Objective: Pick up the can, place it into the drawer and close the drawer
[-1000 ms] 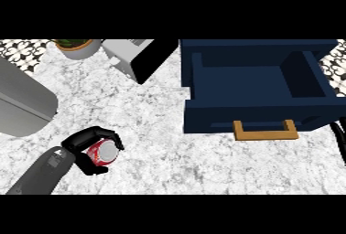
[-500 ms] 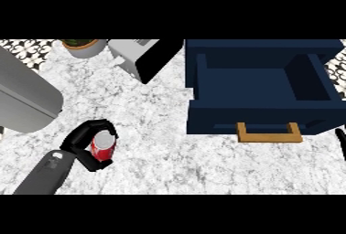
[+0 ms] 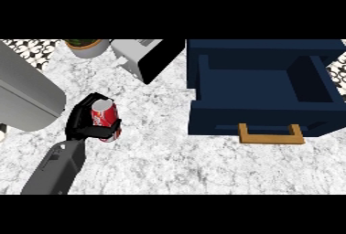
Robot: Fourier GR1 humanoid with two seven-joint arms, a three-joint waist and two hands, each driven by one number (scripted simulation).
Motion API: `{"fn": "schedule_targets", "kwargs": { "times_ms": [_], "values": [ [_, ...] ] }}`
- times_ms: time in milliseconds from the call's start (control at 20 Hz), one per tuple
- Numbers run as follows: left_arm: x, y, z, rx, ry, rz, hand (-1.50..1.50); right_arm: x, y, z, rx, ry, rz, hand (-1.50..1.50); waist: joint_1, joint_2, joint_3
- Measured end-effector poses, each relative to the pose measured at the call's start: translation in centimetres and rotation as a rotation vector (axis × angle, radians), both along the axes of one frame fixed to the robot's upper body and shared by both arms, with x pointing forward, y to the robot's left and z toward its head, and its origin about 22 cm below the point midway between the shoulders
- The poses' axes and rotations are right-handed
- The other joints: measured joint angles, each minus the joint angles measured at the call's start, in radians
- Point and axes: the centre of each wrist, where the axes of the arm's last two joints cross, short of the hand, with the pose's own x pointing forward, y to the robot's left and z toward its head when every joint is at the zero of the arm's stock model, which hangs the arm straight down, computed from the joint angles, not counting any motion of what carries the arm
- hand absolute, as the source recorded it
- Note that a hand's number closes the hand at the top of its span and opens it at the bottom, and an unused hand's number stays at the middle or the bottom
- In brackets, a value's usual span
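Observation:
A red can (image 3: 105,118) with a silver top is in my left hand (image 3: 82,124), which is shut on it over the marble counter at the left of the head view. The fingers wrap the can's left side and lower part. The can stands nearly upright, its top tilted a little away. The navy drawer (image 3: 260,119) stands open at the right, with a tan handle (image 3: 270,135) on its front. The inside of the drawer shows nothing in it. The can is well to the left of the drawer's front. My right hand does not show.
A large grey rounded appliance (image 3: 27,98) fills the left edge, close beside my hand. A white and black box-shaped appliance (image 3: 147,55) and a potted plant (image 3: 88,45) stand at the back. Bare marble counter (image 3: 175,164) lies in front of the drawer.
My left hand has carried the can farther from the counter's front edge and slightly right, and the can now shows more upright with its label visible.

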Motion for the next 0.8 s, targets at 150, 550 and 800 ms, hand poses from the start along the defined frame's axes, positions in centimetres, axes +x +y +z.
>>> {"fn": "schedule_targets", "kwargs": {
  "times_ms": [150, 550, 800],
  "values": [
    [0.9, -2.9, 2.2, 0.001, -0.013, -0.003, 1.5, -0.3, 0.1, 0.2, -0.003, -0.003, -0.004, -1.5, 0.0, -0.001, 0.0],
    [1.8, -9.2, 10.3, 0.041, -0.087, -0.024, 1.5, -0.6, 0.5, 0.8, -0.002, -0.012, 0.002, -1.5, -0.011, 0.003, -0.001],
    [2.3, -13.0, 15.2, 0.05, -0.091, -0.059, 1.5, 0.0, 0.3, 0.7, 0.0, -0.023, 0.009, -1.5, -0.018, 0.006, -0.002]
  ]
}}
